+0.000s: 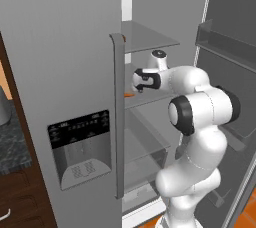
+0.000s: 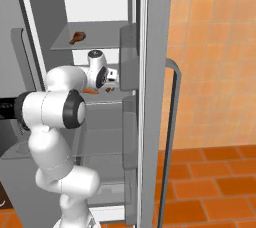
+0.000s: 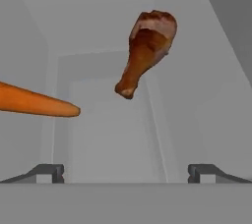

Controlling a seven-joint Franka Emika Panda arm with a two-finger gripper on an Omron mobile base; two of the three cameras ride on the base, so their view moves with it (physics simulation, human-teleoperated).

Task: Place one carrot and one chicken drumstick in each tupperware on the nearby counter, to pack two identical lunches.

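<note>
fridge [image 1: 75, 72]: door open | shelves [image 1: 145, 37]: glass | floor [image 2: 210, 182]: orange tile

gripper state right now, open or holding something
gripper: open, holding nothing; drumstick and carrot lie ahead of it, untouched.

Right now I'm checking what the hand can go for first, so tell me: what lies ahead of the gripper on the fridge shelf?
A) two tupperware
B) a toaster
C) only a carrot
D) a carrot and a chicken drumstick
D: the hand view shows a carrot and a chicken drumstick lying apart on the fridge shelf, beyond the open gripper.
</note>
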